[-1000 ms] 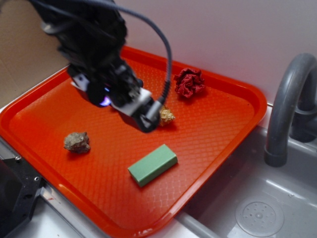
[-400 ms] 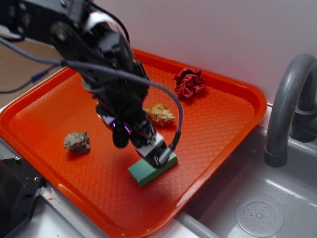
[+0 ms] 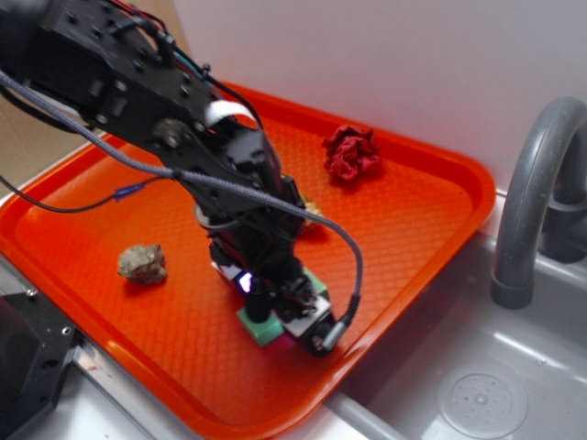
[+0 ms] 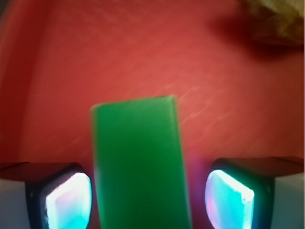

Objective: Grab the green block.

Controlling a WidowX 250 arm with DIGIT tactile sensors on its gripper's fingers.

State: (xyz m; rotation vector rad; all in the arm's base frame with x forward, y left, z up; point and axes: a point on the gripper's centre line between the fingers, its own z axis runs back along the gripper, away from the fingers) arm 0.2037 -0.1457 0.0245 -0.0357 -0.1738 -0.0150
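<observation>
Gripper (image 4: 147, 191) has dropped from over the tray (image 3: 431, 183) onto the green block (image 4: 138, 157), jaws open either side, so squeezing should come next.

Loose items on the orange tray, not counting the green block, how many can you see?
3: a grey rock near the left edge, a red crumpled wad at the back, and a tan lump mostly hidden behind the arm. The arm may hide more.
</observation>
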